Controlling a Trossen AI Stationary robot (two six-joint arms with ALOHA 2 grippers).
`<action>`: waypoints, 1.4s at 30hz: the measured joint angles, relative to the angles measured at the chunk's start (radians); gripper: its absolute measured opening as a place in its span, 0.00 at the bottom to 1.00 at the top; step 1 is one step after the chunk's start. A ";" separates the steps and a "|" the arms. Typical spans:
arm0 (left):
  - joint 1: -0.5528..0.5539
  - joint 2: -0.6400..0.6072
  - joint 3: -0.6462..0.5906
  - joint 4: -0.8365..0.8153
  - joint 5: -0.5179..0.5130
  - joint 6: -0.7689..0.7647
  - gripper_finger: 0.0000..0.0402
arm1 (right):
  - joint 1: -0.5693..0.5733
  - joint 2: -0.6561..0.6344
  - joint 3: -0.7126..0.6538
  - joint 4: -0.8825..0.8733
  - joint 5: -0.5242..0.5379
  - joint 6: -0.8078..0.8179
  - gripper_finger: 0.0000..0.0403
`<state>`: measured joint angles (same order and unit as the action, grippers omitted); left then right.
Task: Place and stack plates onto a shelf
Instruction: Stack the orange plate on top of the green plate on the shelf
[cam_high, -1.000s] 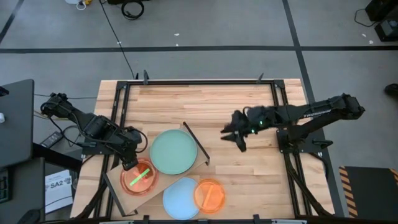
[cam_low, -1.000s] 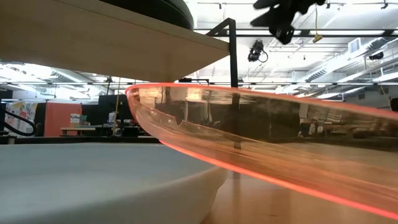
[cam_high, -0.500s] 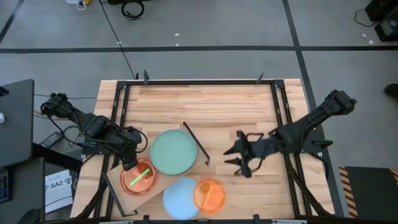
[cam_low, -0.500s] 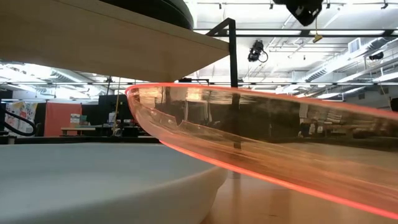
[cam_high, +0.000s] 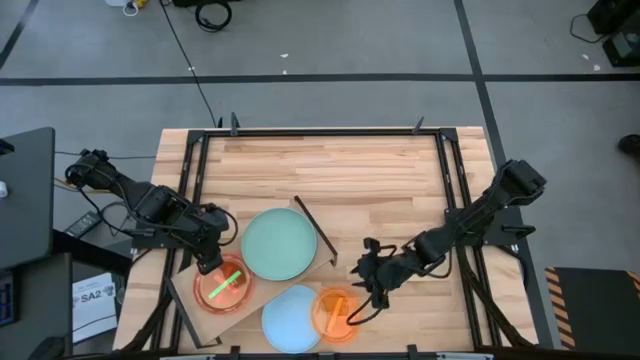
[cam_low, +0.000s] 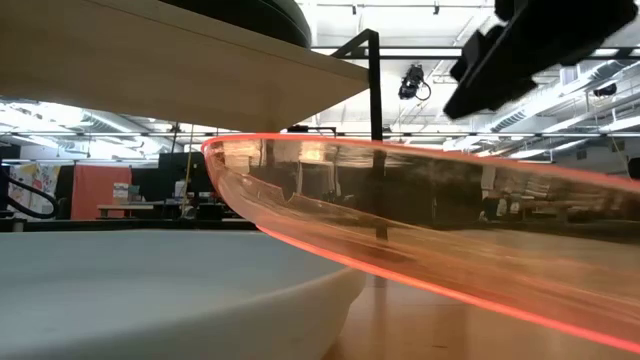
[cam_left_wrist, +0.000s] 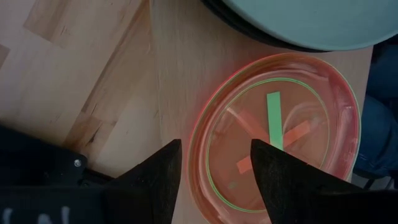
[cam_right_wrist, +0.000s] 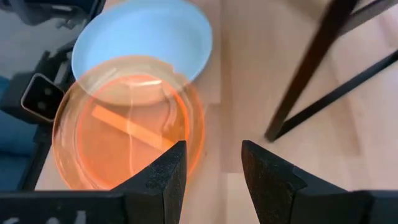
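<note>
Right gripper (cam_high: 366, 290) is coming down over the table (cam_high: 380, 170), just beside the orange plate (cam_high: 337, 313) on its far-right edge. Fingers (cam_right_wrist: 163, 180) are spread apart with nothing between them; in the right wrist view the plate's near rim lies ahead of the gap, and contact cannot be told.

The orange plate sits on the table at the near edge, touching and partly overlapping the light-blue plate (cam_high: 292, 318) on its left. In the low view the orange rim (cam_low: 420, 250) rises over the pale plate (cam_low: 170, 290), so the orange one is tilted on top of it.

Left gripper (cam_high: 208, 262) hovers at the far edge of the pink plate (cam_high: 224, 285). Fingers (cam_left_wrist: 283, 177) are open and empty, framing the plate's edge in the left wrist view. A neon-green rim (cam_left_wrist: 214, 155) shows inside the pink plate, so a second plate is nested there.

The shelf (cam_high: 300, 225) stands near the table's middle-left, its black bar frame (cam_high: 315, 230) at the right end. A mint-green plate (cam_high: 279, 243) lies on it, stacked on a black plate (cam_left_wrist: 249, 31) whose edge shows beneath. The pink stack rests on the shelf board just left of it.
</note>
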<state>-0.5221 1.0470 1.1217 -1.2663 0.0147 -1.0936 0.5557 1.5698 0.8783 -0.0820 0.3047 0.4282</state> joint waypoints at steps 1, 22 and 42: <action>0.000 0.000 0.000 0.000 0.000 0.000 0.50 | 0.000 0.014 0.000 0.013 -0.013 0.000 0.40; 0.000 0.000 0.000 -0.001 -0.004 0.001 0.50 | 0.001 0.200 0.000 0.122 -0.058 0.078 0.40; 0.000 0.000 0.000 -0.001 -0.011 0.001 0.50 | 0.001 0.321 0.002 0.213 -0.074 0.200 0.40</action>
<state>-0.5222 1.0470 1.1217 -1.2670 0.0042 -1.0931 0.5563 1.8910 0.8806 0.1306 0.2310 0.6283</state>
